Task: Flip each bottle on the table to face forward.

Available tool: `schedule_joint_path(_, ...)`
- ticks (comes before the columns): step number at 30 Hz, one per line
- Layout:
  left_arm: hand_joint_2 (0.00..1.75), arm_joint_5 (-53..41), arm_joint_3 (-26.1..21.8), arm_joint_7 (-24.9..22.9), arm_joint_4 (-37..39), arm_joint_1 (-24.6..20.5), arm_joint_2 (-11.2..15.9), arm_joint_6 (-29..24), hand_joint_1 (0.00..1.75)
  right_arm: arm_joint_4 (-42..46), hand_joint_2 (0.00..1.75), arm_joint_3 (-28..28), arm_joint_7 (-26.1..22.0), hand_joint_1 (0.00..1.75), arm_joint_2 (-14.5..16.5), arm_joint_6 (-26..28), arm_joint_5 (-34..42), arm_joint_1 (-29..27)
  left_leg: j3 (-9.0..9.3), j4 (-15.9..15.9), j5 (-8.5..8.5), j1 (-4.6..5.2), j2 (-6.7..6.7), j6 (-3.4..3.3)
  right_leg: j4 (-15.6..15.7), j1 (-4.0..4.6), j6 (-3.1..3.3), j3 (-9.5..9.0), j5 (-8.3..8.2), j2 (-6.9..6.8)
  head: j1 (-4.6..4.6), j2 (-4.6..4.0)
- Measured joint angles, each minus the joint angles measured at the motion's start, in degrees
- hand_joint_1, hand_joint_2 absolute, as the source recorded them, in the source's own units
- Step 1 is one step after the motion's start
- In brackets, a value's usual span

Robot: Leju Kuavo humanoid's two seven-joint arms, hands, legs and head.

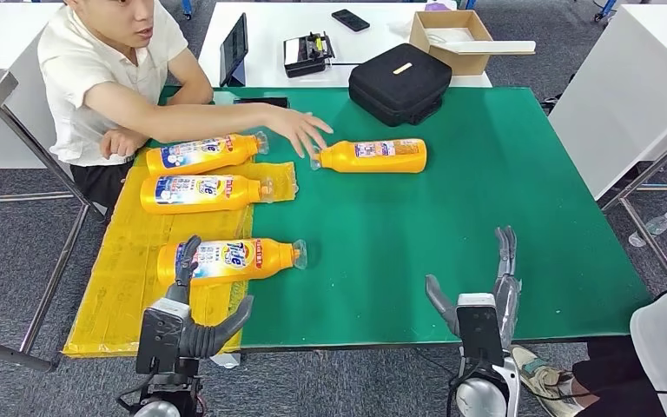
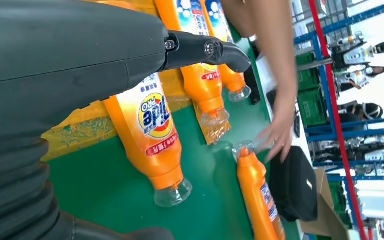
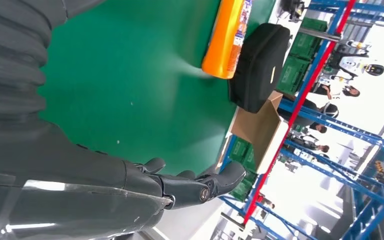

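Nearest the robot, the left robot hand point(image 1: 193, 300) reaches over the near edge of the green-topped table point(image 1: 452, 226), its fingers spread and laid over the base end of the closest orange plastic detergent bottle with a clear cap point(image 1: 230, 259). The thumb stands apart and nothing is clasped, so the hand reads as open, probably setting up for a grip. This bottle lies on its side, label up and cap pointing right, half on the crinkled yellow plastic sheet point(image 1: 122, 287) and half on bare green.

The right robot hand point(image 1: 486, 295) hovers at the near right edge, fingers extended and apart, holding nothing and well apart from any bottle; it looks parked, out of the way.

Farther back, the second orange bottle point(image 1: 204, 192) and the third orange bottle point(image 1: 204, 154) lie side by side on the sheet, labels showing. Beyond them, a seated person's hand point(image 1: 302, 132) stretches across to the cap of the fourth orange bottle point(image 1: 373, 155), lying alone mid-table, seemingly laying it out as work.

At the far edge rests a black zippered case point(image 1: 399, 82), and a brown cardboard box point(image 1: 452, 39) stands on the white desk behind.
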State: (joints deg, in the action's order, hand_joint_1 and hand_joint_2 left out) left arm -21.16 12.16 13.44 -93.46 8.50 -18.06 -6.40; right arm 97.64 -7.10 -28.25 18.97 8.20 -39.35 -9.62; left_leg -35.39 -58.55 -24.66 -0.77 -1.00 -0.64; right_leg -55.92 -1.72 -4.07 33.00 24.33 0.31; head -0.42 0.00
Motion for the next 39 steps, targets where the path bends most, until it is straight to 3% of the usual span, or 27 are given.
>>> schedule_joint_path(5, 1.75, 8.7, -0.7, 0.9, -0.5, 0.6, -0.2, 6.9, 0.00, 1.3, 1.75, 0.3, 0.4, 0.00, 0.0, -0.1, -4.3, 0.0, -0.01, 0.0, -0.01, 0.00, 0.00, 0.00, 0.0, 0.00, 0.00, 0.00, 0.01, 0.00, 0.00, 0.00)
schedule_joint_path(10, 1.75, 13.0, -1.5, 1.6, -0.1, 1.3, -0.4, 10.2, 0.00, 1.9, 1.75, 0.4, 0.4, 0.00, 0.0, 0.3, -6.6, 0.0, -0.01, 0.0, -0.01, 0.00, -0.01, 0.00, 0.0, 0.00, 0.00, 0.00, 0.01, 0.00, 0.00, 0.00)
schedule_joint_path(16, 1.75, 15.1, -1.8, 3.3, 1.3, 1.7, -0.5, 13.3, 0.00, 1.9, 1.75, 1.3, 3.4, 0.00, -0.5, 7.9, -18.8, 0.0, -0.01, 0.0, -0.01, 0.00, -0.01, 0.00, 0.0, 0.00, 0.00, 0.00, 0.01, 0.00, 0.00, 0.00)
schedule_joint_path(19, 1.75, 13.7, -1.8, 4.3, 1.8, 2.0, -0.5, 13.0, 0.00, 1.6, 1.75, 1.5, 7.0, 0.00, -1.1, 10.3, -25.5, -0.1, -0.01, 0.0, -0.01, 0.00, -0.01, 0.00, 0.0, 0.00, 0.00, 0.01, 0.01, 0.00, 0.00, 0.00)
schedule_joint_path(24, 1.75, 7.3, -1.3, 4.9, 2.2, 1.8, -0.5, 10.2, 0.00, -0.1, 1.75, 1.7, 11.6, 0.00, -3.1, 8.9, -32.6, 0.0, -0.01, 0.0, -0.01, 0.00, -0.01, 0.00, 0.0, -0.01, 0.00, 0.01, 0.01, 0.00, 0.00, 0.00)
schedule_joint_path(39, 1.75, 2.9, -0.3, 4.7, 2.7, 1.3, -0.5, 8.4, 0.00, -8.2, 1.75, 5.7, 17.0, 0.00, -10.5, 5.2, -39.4, 4.5, -0.01, 0.0, 0.00, 0.00, 0.01, 0.00, 0.0, 0.00, 0.00, 0.01, 0.00, 0.00, -0.02, 0.00)
